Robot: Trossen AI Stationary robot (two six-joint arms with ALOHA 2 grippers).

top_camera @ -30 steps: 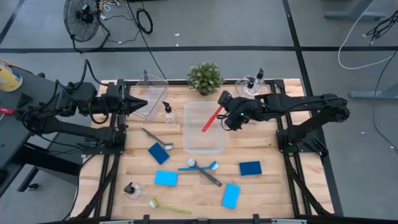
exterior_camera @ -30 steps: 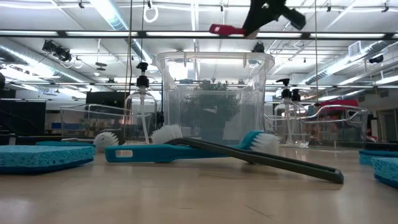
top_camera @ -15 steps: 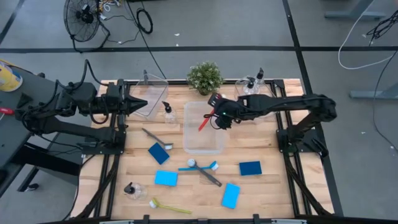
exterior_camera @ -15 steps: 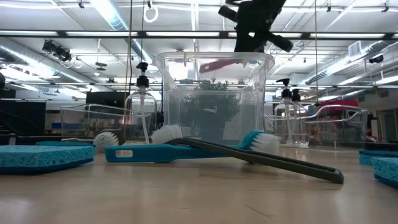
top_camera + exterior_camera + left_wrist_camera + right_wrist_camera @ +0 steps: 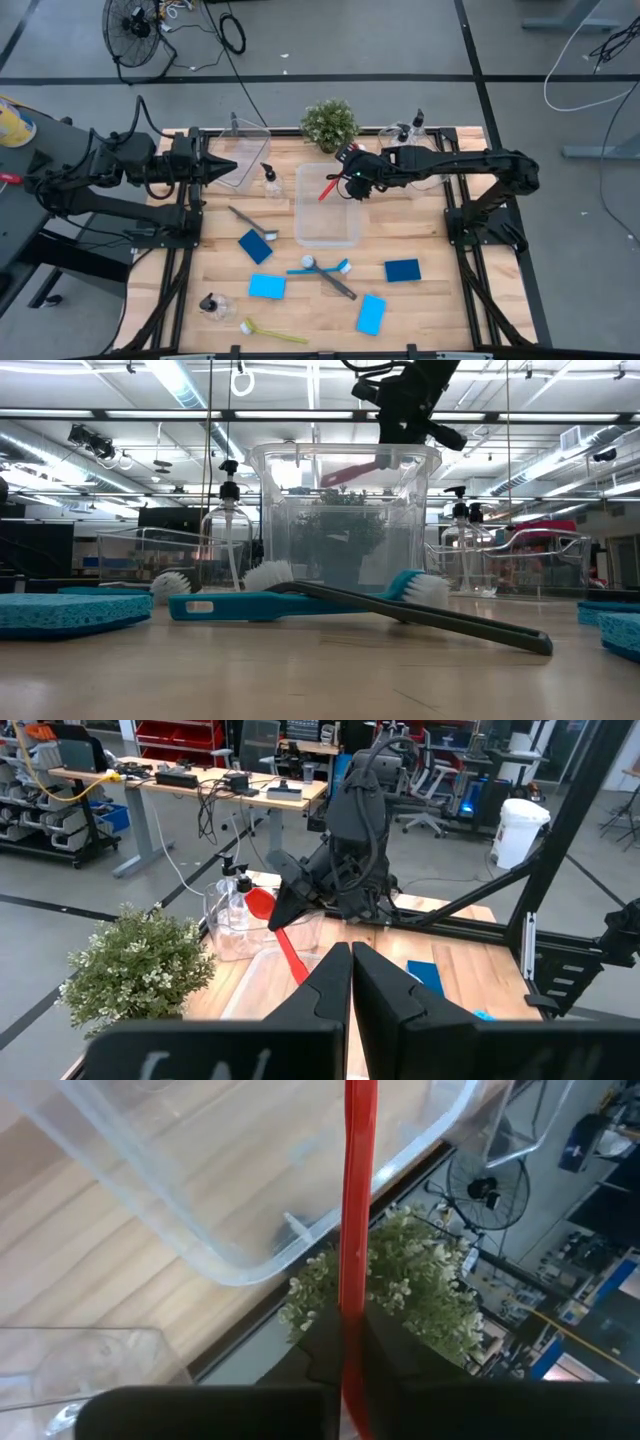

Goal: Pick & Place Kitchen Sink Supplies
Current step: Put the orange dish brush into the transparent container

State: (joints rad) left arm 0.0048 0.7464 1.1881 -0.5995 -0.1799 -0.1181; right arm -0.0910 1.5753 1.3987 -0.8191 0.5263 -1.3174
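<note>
Swung back toward the small green potted plant [image 5: 329, 123] since a second ago: right pincer [image 5: 347, 180], clamped on thin red long-handled brush [image 5: 329, 188], tilted over clear plastic bin [image 5: 328, 232] beside the plant, probably for dropping inside. Left pincer [image 5: 228, 166] closed, well left of the plant.

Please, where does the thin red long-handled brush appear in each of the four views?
High view: the thin red long-handled brush is held by the right end effector over the far end of the central clear plastic bin.
Low view: upper centre, seen through that bin's wall.
Left wrist view: centre, under the right arm.
Right wrist view: a vertical red strip.
Shared landmark: the small green potted plant.
</note>
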